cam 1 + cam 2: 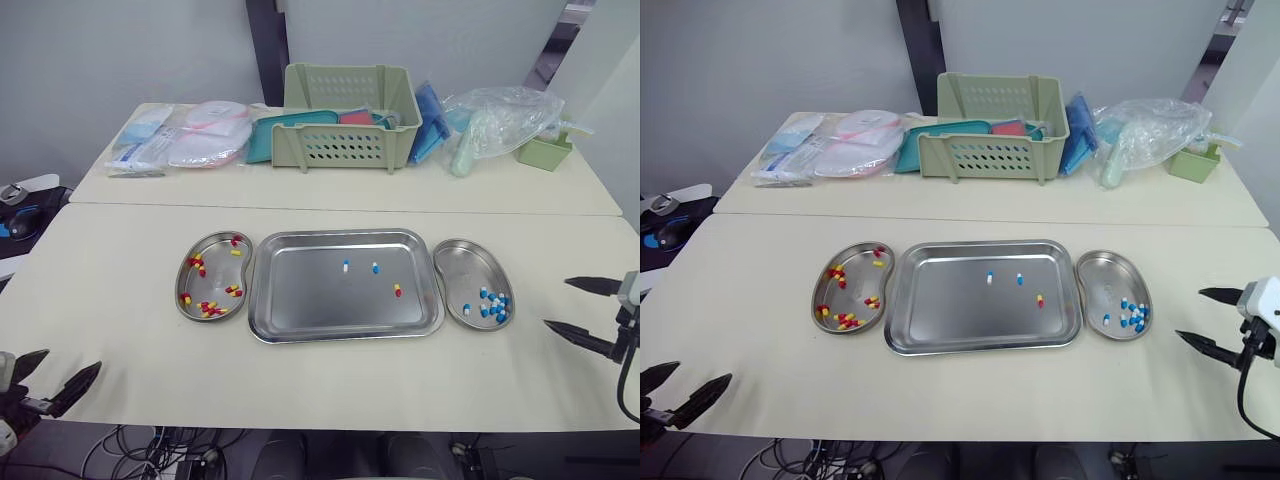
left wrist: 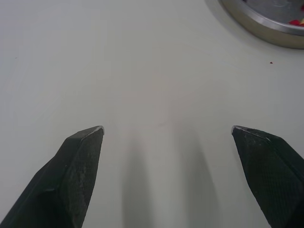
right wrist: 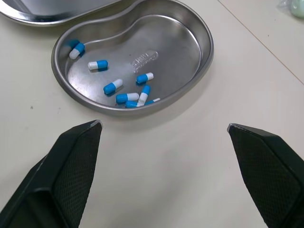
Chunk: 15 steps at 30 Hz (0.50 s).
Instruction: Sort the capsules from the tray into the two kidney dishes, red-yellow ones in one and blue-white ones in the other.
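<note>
the left pincer (image 1: 68, 362) hangs over the front left corner of the bench (image 1: 120, 250) with its two black fingers spread wide apart, gripping nothing; bare bench top lies beneath it, and its wrist view catches the rim of the left kidney dish a little way ahead. the right pincer (image 1: 556, 303) sits at the right edge of the bench, its fingers also set wide apart and empty, pointing toward the right kidney dish (image 1: 462, 268), which lies near it but not touching. that dish holds a cluster of blue-white capsules (image 1: 493, 305) gathered at its front end, with one more lying apart from the group. toward the middle of the bench the tray (image 1: 320, 300) lies between the two dishes, its short sides just beside each of them. in the tray there are three capsules: two blue-white ones (image 1: 345, 265) side by side toward its back edge, and one red-yellow capsule (image 1: 397, 290) nearer its right side. the left kidney dish (image 1: 215, 275) carries the red-yellow capsules (image 1: 208, 309), scattered along its length with a small clump at the front. on a second bench top behind stand a pale green basket (image 1: 345, 115) and several plastic packets and bags (image 1: 195, 135) to either side of it.
</note>
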{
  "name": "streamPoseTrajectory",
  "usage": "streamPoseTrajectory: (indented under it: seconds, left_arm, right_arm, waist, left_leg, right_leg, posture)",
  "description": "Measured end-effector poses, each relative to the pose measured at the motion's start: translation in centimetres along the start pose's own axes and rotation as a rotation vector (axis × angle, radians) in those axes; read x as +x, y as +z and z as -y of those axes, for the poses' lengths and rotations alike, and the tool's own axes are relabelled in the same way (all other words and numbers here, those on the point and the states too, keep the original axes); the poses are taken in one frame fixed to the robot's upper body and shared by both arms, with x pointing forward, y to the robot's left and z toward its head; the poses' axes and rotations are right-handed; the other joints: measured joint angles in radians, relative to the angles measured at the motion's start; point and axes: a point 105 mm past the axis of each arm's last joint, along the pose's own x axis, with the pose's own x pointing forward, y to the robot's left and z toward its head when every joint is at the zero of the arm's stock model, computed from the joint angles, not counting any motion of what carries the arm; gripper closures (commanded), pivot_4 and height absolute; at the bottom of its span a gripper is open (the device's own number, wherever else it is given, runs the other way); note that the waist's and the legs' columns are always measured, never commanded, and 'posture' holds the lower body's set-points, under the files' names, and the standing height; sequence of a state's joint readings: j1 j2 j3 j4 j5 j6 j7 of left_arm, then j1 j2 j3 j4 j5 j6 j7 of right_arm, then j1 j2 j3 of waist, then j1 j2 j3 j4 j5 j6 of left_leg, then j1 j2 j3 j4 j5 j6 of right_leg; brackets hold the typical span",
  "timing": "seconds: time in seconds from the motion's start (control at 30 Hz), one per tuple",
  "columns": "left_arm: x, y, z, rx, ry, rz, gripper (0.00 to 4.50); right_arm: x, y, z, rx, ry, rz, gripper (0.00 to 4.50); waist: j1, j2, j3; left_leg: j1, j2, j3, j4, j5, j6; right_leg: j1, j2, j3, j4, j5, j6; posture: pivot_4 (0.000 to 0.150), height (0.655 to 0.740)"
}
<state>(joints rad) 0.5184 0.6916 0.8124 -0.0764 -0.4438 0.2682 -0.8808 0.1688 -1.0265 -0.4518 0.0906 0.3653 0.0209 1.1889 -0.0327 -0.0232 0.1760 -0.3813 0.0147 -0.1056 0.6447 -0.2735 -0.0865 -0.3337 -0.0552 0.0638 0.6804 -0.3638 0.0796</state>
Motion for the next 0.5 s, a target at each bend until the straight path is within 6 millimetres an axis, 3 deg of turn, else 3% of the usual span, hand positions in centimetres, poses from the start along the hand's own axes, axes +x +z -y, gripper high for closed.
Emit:
streamPoseTrajectory:
  seconds: [0.33,0.5]
  left_arm:
    - [-0.3,0.4,1.7,-0.031,-0.091,-0.019,0.04]
    - [-0.7,0.8,3.5,0.001,-0.167,0.004,0.04]
  right_arm:
    - [0.0,-0.4,-0.1,0.041,0.007,-0.016,0.0]
    - [-0.1,-0.5,0.0,0.024,0.002,-0.023,0.0]
  waist:
    - [-0.001,0.0,0.0]
    - [0.0,0.0,0.0]
  left_leg:
    - [0.0,0.0,0.0,0.0,0.0,0.0]
    - [0.0,0.0,0.0,0.0,0.0,0.0]
  right_leg:
    - [0.0,0.0,0.0,0.0,0.0,0.0]
    - [0.0,0.0,0.0,0.0,0.0,0.0]
  posture:
    - [0.15,0.74]
    - [0.15,0.74]
